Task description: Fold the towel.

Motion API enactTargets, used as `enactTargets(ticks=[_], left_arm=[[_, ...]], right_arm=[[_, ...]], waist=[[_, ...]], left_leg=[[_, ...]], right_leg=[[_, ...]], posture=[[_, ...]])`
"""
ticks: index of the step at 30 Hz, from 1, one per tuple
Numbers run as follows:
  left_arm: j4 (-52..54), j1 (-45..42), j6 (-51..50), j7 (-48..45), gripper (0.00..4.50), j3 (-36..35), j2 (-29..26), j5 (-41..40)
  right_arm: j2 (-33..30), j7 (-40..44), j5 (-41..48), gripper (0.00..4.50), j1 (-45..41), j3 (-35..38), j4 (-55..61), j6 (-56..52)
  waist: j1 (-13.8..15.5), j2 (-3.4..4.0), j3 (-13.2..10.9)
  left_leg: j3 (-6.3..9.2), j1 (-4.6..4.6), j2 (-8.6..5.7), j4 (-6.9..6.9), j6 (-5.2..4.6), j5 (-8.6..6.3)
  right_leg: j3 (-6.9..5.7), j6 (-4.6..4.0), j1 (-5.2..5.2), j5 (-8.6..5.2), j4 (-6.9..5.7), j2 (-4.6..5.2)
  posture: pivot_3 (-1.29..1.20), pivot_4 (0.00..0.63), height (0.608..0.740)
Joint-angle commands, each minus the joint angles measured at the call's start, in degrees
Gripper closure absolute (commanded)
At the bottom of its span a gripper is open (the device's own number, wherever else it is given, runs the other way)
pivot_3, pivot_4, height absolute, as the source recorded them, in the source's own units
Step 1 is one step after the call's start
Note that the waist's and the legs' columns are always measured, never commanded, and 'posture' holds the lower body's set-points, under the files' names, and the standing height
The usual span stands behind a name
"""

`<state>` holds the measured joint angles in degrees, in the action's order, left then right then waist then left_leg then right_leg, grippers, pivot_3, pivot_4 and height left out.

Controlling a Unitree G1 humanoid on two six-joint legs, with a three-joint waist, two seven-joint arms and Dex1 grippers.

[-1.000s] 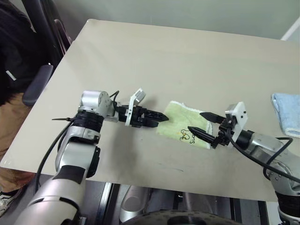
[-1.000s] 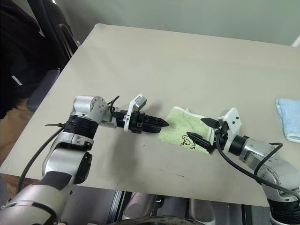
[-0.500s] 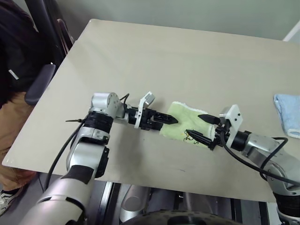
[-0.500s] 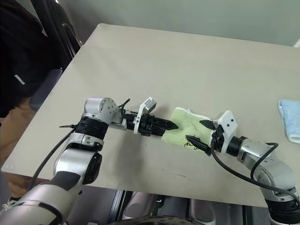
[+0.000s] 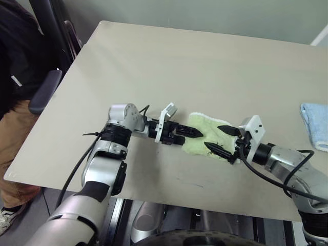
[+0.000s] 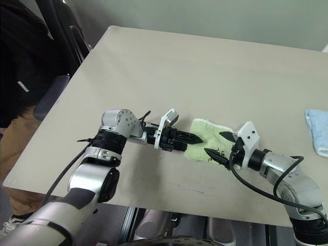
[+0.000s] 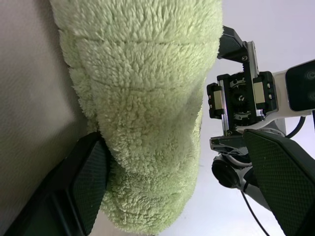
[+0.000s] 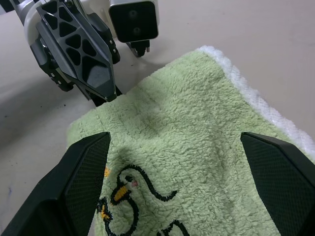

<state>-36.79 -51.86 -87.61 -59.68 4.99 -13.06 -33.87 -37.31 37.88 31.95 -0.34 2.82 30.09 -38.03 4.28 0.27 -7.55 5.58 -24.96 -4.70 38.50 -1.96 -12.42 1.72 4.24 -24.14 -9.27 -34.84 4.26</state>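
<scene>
The towel (image 5: 207, 136) is a small lime-green terry cloth, thick and fluffy, and it lies folded a little below the centre of the frame, on the counter (image 5: 195, 61). The left claw (image 5: 197, 132) comes to it from the left side of the frame. Its two black pointed fingers (image 7: 83, 187) are apart, with the towel's left edge between them; in the left wrist view one finger lies under the cloth, and the soft pile rises over it like a rounded hump. The right claw (image 5: 222, 138) comes from the lower right of the frame. Its fingers (image 8: 81, 179) also stand wide apart, one above the towel's right edge and one at its near corner, and I cannot tell if they touch the cloth. In the right wrist view the towel shows a thin white trim (image 8: 256, 101) along one edge and a black embroidered drawing (image 8: 133, 189) with small yellow parts. The finger pads have a fine mesh pattern.

The counter is flat, smooth and beige, with rounded corners. At the right edge of the frame, well apart from the claws, lies a folded light blue towel (image 5: 315, 123), also of terry. In the upper left of the frame stands a person (image 5: 18, 56) in dark clothes beside the counter.
</scene>
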Motion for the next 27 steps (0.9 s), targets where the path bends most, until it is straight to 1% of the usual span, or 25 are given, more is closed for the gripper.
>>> enactTargets(ticks=[1,2,3,4,8,10,11,15,16,18,23,27], left_arm=[[0.2,0.9,0.7,0.3,0.00,1.2,1.2,-0.6],[0.4,1.2,1.1,0.7,0.00,1.0,1.5,-0.5],[0.5,1.4,1.6,1.0,0.36,1.0,1.8,-0.3],[0.6,1.6,2.0,0.9,0.56,1.1,1.9,-0.4],[1.0,1.9,2.8,1.0,2.00,1.5,2.1,-0.6],[1.1,2.0,3.0,1.0,2.62,1.6,2.2,-0.8],[1.2,2.1,3.1,1.0,3.07,1.6,2.2,-0.8],[1.6,2.6,4.2,1.4,4.34,1.2,2.2,-0.8],[1.8,2.7,4.5,1.5,4.47,1.0,2.2,-0.8],[0.6,2.2,3.6,2.4,4.47,-2.1,2.2,-1.8],[0.7,1.7,3.4,3.4,4.47,-6.4,1.3,-2.9],[0.0,-0.8,1.6,6.0,4.47,-13.1,-0.3,-4.4]], right_arm=[[-0.5,0.7,-0.3,0.02,-0.2,0.6,1.1,1.1],[-0.5,0.7,-0.2,0.02,-0.2,0.7,1.1,1.1],[-0.5,0.7,-0.2,0.00,-0.1,0.8,1.3,1.0],[-0.5,0.7,-0.1,0.00,0.0,0.9,1.5,0.9],[-0.6,0.6,0.0,0.00,0.3,1.2,2.0,0.8],[-0.6,0.6,0.1,0.00,0.3,1.3,2.2,0.7],[-0.7,0.6,0.1,0.00,0.2,1.3,2.1,0.7],[-0.8,0.6,0.1,0.00,0.1,1.4,2.2,0.7],[-0.8,0.6,0.1,0.00,0.1,1.4,2.3,0.7],[-0.7,0.4,0.3,0.00,0.3,1.7,2.6,0.6],[-0.4,0.3,1.0,0.00,0.6,2.4,3.0,0.4],[0.2,0.3,3.9,0.00,-0.1,4.3,3.8,-0.5]], waist=[[0.0,0.00,0.0],[0.0,0.00,0.0],[0.0,0.00,0.0],[0.0,0.00,0.0],[0.0,0.00,0.0],[0.0,0.00,0.0],[0.0,0.00,0.0],[0.0,0.00,0.0],[0.0,0.00,0.0],[0.0,0.00,0.0],[-0.2,0.00,0.0],[-0.8,-0.06,0.0]], left_leg=[[0.00,0.00,0.00,0.00,0.00,0.00],[0.00,0.00,0.00,0.00,0.00,0.00],[0.00,0.00,0.00,0.00,0.00,0.00],[0.00,0.01,-0.01,0.00,0.00,0.00],[0.00,0.01,-0.01,0.00,0.00,0.00],[0.00,0.01,-0.01,0.00,0.00,0.00],[0.00,0.01,-0.01,0.00,0.00,0.00],[0.01,0.05,-0.02,0.00,0.01,0.00],[0.02,0.08,-0.03,0.00,0.04,-0.02],[0.04,0.10,-0.09,0.00,0.08,-0.03],[0.05,0.07,-0.13,-0.02,0.11,-0.03],[0.03,0.04,-0.13,-0.14,0.09,0.03]], right_leg=[[0.00,0.00,0.00,0.00,0.00,0.00],[0.00,0.00,0.01,0.00,0.00,0.00],[0.00,0.00,0.01,0.00,0.00,0.00],[0.00,0.01,0.02,0.00,0.00,0.01],[0.00,0.03,0.02,-0.02,0.00,0.01],[0.00,0.03,0.02,-0.02,-0.01,0.01],[0.00,0.03,0.02,-0.02,-0.01,0.00],[0.00,0.04,0.08,-0.02,0.00,0.01],[0.00,0.05,0.13,-0.02,0.00,0.01],[0.02,0.08,0.16,0.00,-0.01,0.03],[0.03,0.13,0.10,-0.02,-0.01,0.05],[0.03,0.13,0.01,-0.03,-0.01,0.05]], posture=[[0.00,0.150,0.733],[0.00,0.150,0.733],[0.00,0.150,0.733],[0.00,0.150,0.733],[0.00,0.150,0.733],[0.00,0.150,0.733],[0.00,0.150,0.733],[0.00,0.150,0.733],[0.00,0.150,0.733],[0.00,0.150,0.733],[0.00,0.150,0.733],[0.00,0.150,0.733]])
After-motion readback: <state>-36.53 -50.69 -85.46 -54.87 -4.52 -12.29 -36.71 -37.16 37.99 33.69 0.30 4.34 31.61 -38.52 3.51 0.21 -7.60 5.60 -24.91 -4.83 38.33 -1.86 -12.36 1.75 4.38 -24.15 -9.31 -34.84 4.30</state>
